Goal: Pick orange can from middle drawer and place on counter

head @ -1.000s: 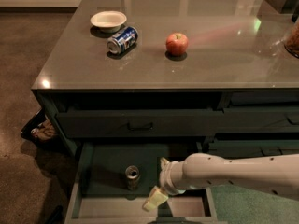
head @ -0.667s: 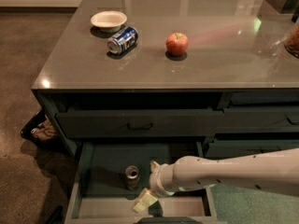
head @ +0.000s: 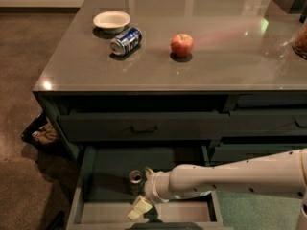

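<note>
Tool [head: 140,191] beside orange can [head: 135,178] in middle drawer [head: 106,188]; contact unclear.

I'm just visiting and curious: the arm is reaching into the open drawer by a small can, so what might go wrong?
The open tool sits right beside the upright orange can in the middle drawer; a nudge could tip it. Lifting out, it might clip the counter edge overhead.
</note>
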Tool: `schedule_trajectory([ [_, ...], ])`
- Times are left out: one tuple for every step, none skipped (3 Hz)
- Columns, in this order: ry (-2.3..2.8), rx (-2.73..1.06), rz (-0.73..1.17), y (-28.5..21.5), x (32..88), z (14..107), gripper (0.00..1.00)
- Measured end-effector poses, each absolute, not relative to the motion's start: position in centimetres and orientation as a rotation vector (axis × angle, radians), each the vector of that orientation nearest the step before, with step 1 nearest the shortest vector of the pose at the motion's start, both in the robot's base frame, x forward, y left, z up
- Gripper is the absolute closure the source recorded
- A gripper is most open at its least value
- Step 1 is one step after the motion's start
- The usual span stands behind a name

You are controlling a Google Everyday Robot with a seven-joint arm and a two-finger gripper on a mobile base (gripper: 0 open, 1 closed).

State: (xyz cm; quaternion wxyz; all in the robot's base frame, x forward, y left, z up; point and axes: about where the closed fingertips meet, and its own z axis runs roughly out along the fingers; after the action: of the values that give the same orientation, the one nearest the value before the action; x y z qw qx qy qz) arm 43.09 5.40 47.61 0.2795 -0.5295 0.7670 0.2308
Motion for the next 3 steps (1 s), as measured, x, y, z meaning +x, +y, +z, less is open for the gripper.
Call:
schedule_trajectory([
  [2.004,-1.406,0.639,6.9,44.7,46.5,0.00],
  [1.948,-1.395,0.637,8.9,46.9,46.3,0.00],
  [1.945,-1.394,0.630,8.9,47.1,46.3,0.00],
])
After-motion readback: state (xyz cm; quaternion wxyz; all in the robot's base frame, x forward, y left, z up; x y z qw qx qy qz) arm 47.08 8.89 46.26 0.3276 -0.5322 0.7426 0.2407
